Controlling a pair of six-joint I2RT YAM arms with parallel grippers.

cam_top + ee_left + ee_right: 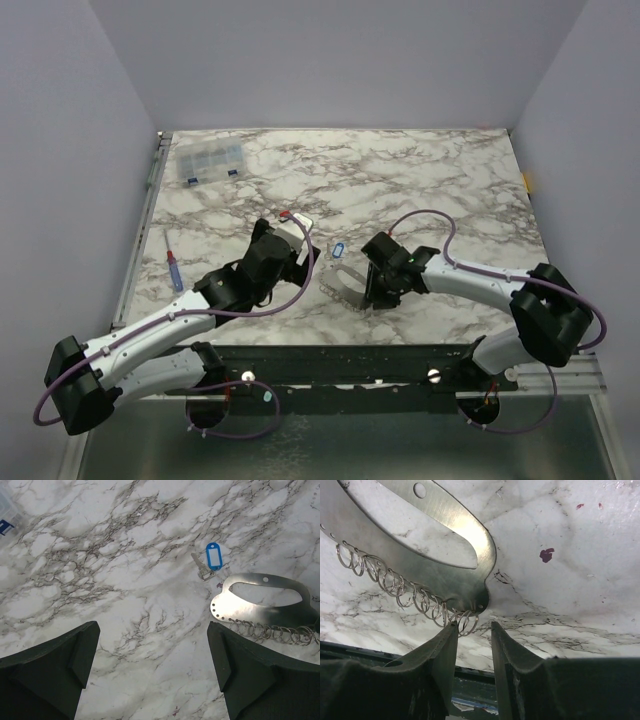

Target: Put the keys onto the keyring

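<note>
The top external camera sits high above and behind the arms. It looks down and forward over the whole marble table [430, 180], with the arm bases at 6 o'clock.

The left wrist camera looks down from moderate height past the left gripper [152, 630] at 6 o'clock. It sees the metal ring plate [260, 615] at 3 o'clock and the blue tag [213, 556] at 1 o'clock.

The right wrist camera hangs very close to the tabletop, the right gripper [474, 627] at 6 o'clock and the plate filling 10 to 12 o'clock.

All three views share that plate, which lies near centre in the overhead view.
</note>
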